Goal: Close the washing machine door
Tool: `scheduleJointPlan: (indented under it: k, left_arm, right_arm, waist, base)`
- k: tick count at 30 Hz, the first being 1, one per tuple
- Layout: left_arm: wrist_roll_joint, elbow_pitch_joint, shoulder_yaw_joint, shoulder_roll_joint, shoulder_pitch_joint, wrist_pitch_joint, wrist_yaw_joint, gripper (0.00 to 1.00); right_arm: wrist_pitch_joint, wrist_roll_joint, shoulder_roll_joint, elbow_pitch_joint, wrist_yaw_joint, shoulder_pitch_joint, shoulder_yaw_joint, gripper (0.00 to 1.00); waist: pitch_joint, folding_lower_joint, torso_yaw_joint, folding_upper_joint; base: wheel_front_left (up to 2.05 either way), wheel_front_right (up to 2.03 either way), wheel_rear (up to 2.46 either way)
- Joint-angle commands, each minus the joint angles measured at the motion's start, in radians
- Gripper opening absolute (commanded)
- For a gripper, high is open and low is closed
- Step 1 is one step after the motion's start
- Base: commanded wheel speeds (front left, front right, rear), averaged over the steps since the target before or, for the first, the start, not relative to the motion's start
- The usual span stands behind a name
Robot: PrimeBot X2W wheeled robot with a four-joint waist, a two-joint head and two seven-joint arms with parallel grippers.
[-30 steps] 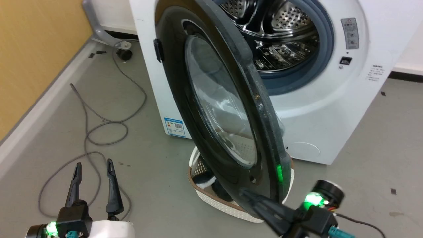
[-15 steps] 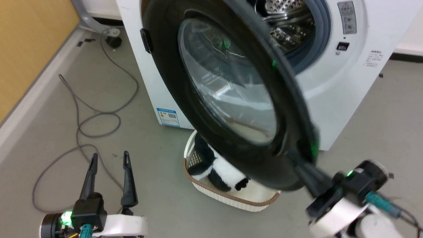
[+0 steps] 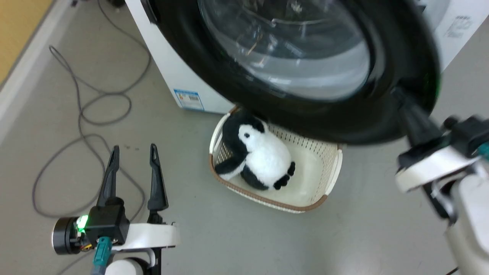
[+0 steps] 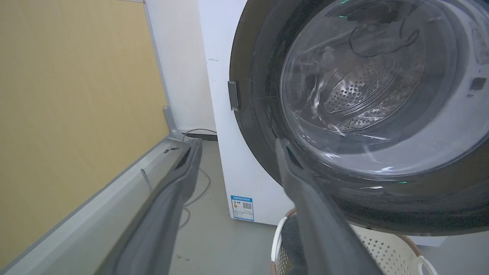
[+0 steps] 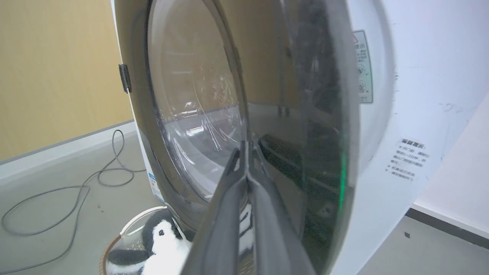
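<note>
The washing machine door [image 3: 305, 114], a black-rimmed disc with a bulging clear window, spans the top of the head view and stands partly swung toward the white washing machine [image 3: 172, 76]. My right gripper [image 3: 399, 97] is shut, its tips resting against the door's outer face near its free right edge. In the right wrist view the two fingers [image 5: 252, 191] lie pressed together against the door [image 5: 191, 95], with the machine's front [image 5: 401, 95] behind. My left gripper [image 3: 133, 147] is open, well above the floor at the left and apart from the door [image 4: 252, 114].
A cream basket [image 3: 336, 168] holding a black-and-white penguin plush [image 3: 259, 152] sits on the floor under the door. A grey cable [image 3: 84, 114] loops over the floor at the left, near the yellow wall's baseboard [image 3: 23, 57].
The door has swung toward the machine and now covers the drum opening. My right gripper has followed its edge to the right. The head camera has shifted down; the left gripper stays open.
</note>
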Motion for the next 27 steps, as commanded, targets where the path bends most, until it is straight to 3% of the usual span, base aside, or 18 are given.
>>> scheduleJointPlan:
  k: [1,16,27]
  left_arm:
    - [0.003,-0.004,0.0,-0.003,-0.016,-0.004,0.001,1.0]
    - [-0.009,-0.013,-0.009,-0.01,-0.072,-0.004,0.007,1.0]
    - [-0.026,-0.015,-0.018,-0.011,-0.08,-0.004,0.027,1.0]
  right_arm:
    - [-0.003,-0.006,-0.008,0.008,-0.002,-0.021,-0.011,0.0]
    - [-0.003,-0.067,-0.076,0.243,-0.002,-0.314,-0.119,0.0]
    - [-0.003,-0.154,-0.05,0.35,-0.002,-0.416,-0.214,0.0]
  waist:
    - [0.02,-0.0001,0.004,0.0]
    - [0.108,-0.0001,0.044,0.0]
    - [0.126,-0.0001,0.063,0.0]
  base:
    - [0.0,0.0,0.0]
    - [0.0,0.0,0.0]
    - [0.0,0.0,0.0]
